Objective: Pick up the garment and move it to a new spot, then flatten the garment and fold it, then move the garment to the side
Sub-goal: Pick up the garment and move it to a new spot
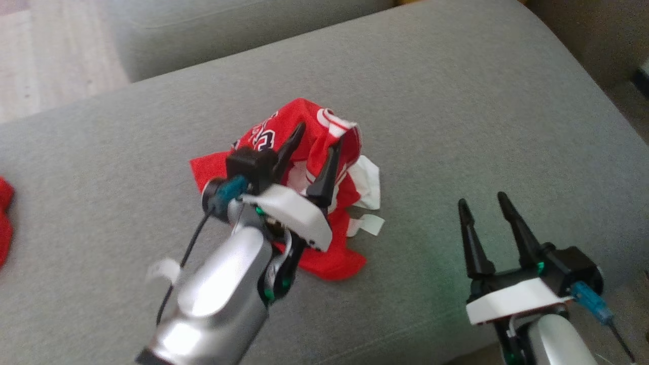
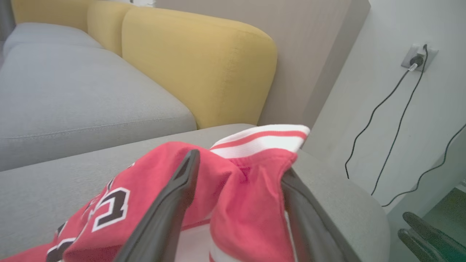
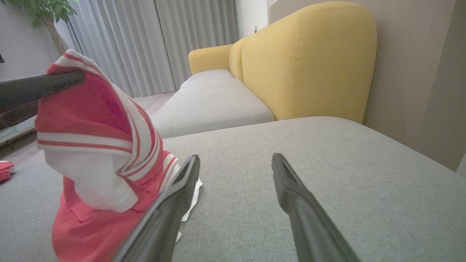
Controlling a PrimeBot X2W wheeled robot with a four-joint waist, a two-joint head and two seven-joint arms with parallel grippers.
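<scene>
left fingers [image 2: 174, 207]: yours stand wide apart, red cloth bunched between them and touching both; not clamped on it.
right fingers [image 3: 302, 211]: wide too, nothing between, low over bare cushion, near the heap on its right side.
garment [image 1: 332, 261]: red jersey, white striped trim, black-and-white lettering; crumpled heap mid-cushion, one peak standing up against your left fingers.
seat [image 1: 456, 101]: grey sofa cushion, carries the garment.
red cloth [image 1: 4, 218]: second piece at your far left, well apart from the heap.
backrest [image 3: 309, 54]: yellow, behind the seat.
socket [image 2: 417, 58]: on the pale wall, plug in, dark cables hanging down.
</scene>
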